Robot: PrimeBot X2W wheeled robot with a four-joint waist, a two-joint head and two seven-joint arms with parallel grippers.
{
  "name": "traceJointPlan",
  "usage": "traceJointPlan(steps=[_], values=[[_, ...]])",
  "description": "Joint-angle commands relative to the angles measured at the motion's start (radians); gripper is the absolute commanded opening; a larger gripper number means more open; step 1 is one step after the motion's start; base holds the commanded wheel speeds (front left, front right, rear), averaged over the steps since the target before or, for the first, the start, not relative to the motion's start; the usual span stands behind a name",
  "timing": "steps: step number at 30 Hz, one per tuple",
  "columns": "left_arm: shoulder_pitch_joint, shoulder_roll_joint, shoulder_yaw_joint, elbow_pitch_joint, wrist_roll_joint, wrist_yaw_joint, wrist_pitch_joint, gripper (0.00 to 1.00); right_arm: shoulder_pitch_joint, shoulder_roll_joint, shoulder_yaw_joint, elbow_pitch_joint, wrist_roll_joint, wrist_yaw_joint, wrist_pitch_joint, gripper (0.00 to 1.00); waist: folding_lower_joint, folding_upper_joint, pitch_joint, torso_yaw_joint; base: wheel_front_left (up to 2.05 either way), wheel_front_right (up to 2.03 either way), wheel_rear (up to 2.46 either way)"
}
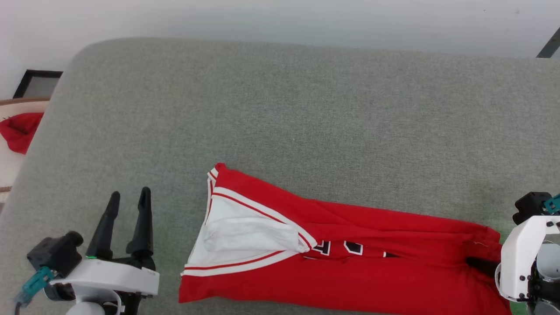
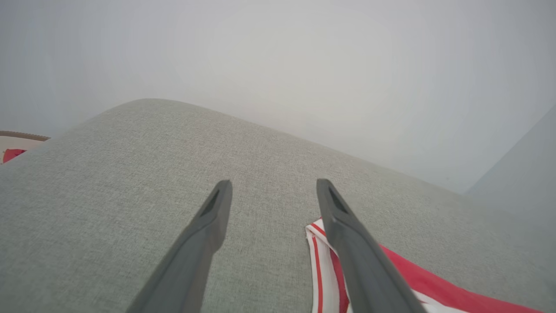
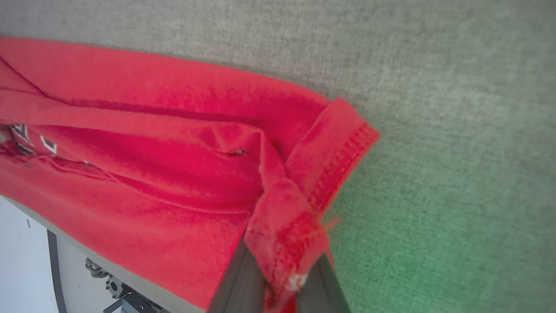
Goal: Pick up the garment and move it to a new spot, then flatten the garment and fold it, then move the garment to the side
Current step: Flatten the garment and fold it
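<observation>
Head view shows a big desk [image 1: 306, 96] with a grey cloth cover. The garment [image 1: 372, 271] lies on the near side of the desk, from the middle out to the right. It is a bright red shirt, folded long and thin. Its white sleeve, with red and white stripes, is at the left end. Bits of dark lettering peek out of a fold in the middle. The near edge of the garment is close to the near edge of the desk.

The right fingers [image 1: 481, 266] are at the right end of the garment. In the right wrist view, the right fingers [image 3: 232, 287] are squeezed together on the red hem of the garment [image 3: 152, 174]. The cloth bunches up between them. The rest of the shirt lies on the desk [image 3: 434, 87]. A soft green glow falls on the grey cloth just beside the hem.

The left fingers [image 1: 141, 223] are at the near left, over bare desk, a little way left of the white sleeve. They are spread wide apart and hold nothing. In the left wrist view, the left fingers [image 2: 208, 234] point across the desk [image 2: 130, 174]. The striped edge of the garment [image 2: 434, 287] shows just beside one of them.

At the far left, off the desk, a small red cloth [image 1: 19, 131] lies on something pale.
</observation>
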Motion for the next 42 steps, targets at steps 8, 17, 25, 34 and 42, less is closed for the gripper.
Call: traceJointPlan(steps=[8, 17, 25, 34, 42], values=[[0.017, -0.006, 0.002, -0.015, -0.002, -0.003, -0.003, 1.0, -0.038, -0.046, -0.01, 0.028, 0.0, -0.003, -0.028, 0.0, 0.0, -0.0001, -0.008, -0.01, 0.0, 0.0, 0.0], [0.039, 0.002, 0.003, -0.026, -0.006, -0.003, -0.003, 1.0, -0.097, -0.126, -0.032, 0.081, -0.01, -0.002, -0.047, 0.0, 0.0, -0.0001, -0.027, -0.029, 0.0, 0.0, 0.0], [0.061, 0.003, 0.011, -0.024, -0.011, -0.003, -0.003, 1.0, -0.132, -0.212, -0.05, 0.135, -0.024, -0.002, -0.055, 0.0, 0.0, -0.0001, -0.045, -0.055, 0.0, 0.0, 0.0], [0.099, 0.003, 0.022, -0.015, -0.025, -0.002, -0.003, 1.0, -0.103, -0.187, -0.034, 0.01, 0.091, -0.001, 0.012, 0.0, 0.0, -0.0001, -0.091, -0.089, 0.0, 0.0, 0.0], [0.103, -0.005, 0.016, -0.003, -0.031, -0.002, -0.003, 1.0, -0.06, -0.063, -0.006, -0.198, 0.163, -0.001, 0.1, 0.0, 0.0, -0.0001, -0.119, -0.098, 0.0, 0.0, 0.0]])
